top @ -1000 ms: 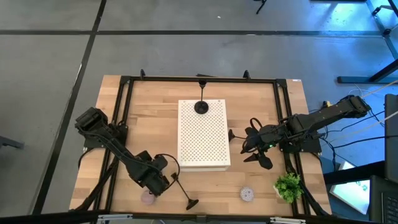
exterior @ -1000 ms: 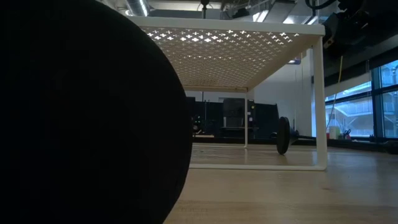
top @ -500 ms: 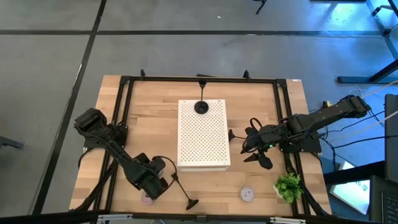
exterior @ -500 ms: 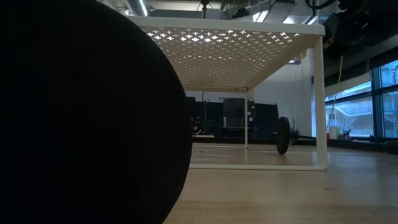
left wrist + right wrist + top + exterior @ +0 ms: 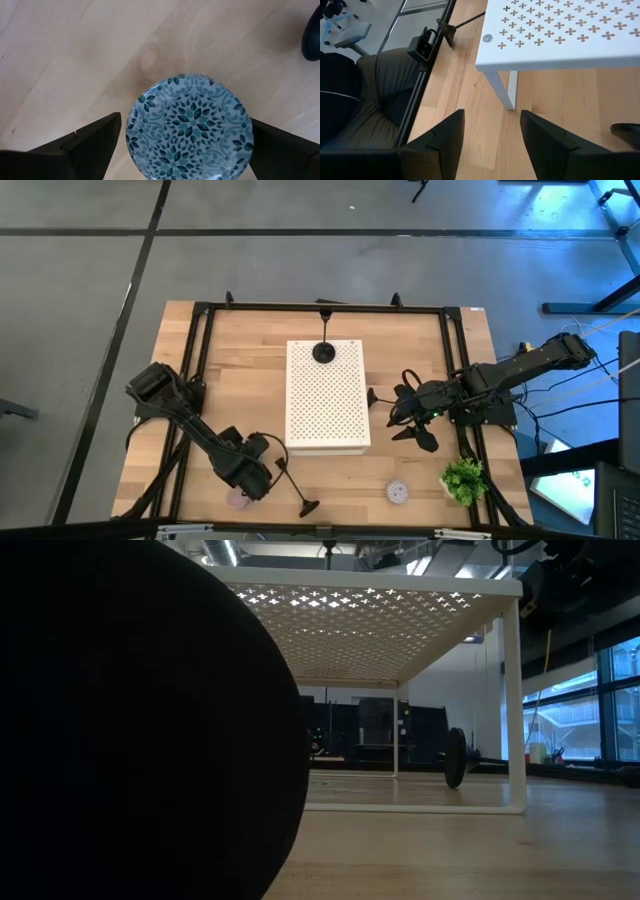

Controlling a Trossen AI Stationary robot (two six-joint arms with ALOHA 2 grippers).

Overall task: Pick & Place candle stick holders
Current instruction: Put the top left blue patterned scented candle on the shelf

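Pale wood worktop point(image 5: 240, 370) inside a black frame carries a white perforated board point(image 5: 328, 395) on legs as the landmark. Nearest the front edge, left of the board's front corner, the left gripper point(image 5: 256, 478) hangs with its fingers point(image 5: 90, 145) spread wide, straddling a round puck point(image 5: 190, 127) with a teal leaf pattern without gripping it. Compared with a second ago, the left arm's elbow has shifted slightly toward the board, and the gripper with it. A toppled black holder point(image 5: 296, 490) lies just beside that gripper; another puck point(image 5: 398, 492) and a small plant point(image 5: 463, 478) sit right of it. Right of the board, the right gripper point(image 5: 402, 418) waits half parted, holding nothing. At the board's far end stands another black holder point(image 5: 324, 350).
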